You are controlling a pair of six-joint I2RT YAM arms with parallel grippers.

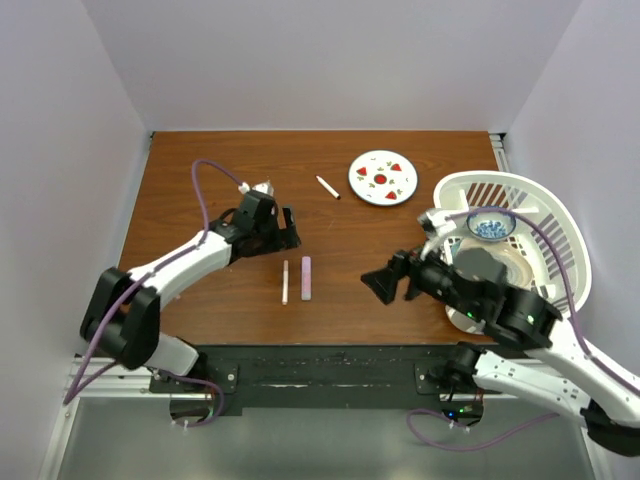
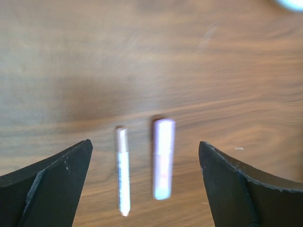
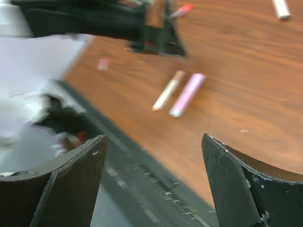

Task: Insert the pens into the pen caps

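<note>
A thick pale pink marker (image 1: 306,278) and a thin white pen (image 1: 285,282) lie side by side on the brown table, near the front middle. A second thin white pen (image 1: 327,187) lies further back, beside the plate. My left gripper (image 1: 290,230) is open and empty, just behind the pair; its wrist view frames the thin pen (image 2: 123,170) and the marker (image 2: 163,158) between the jaws. My right gripper (image 1: 380,283) is open and empty, to the right of the pair (image 3: 187,94). A small blurred pink piece (image 3: 103,64), perhaps a cap, lies under the left arm.
A round white plate with red marks (image 1: 383,177) sits at the back. A white basket (image 1: 545,215) holding a blue bowl (image 1: 492,225) stands at the right. A blurred red-ended piece (image 3: 184,8) lies beyond the left gripper. The table's front edge (image 3: 142,156) is below my right gripper.
</note>
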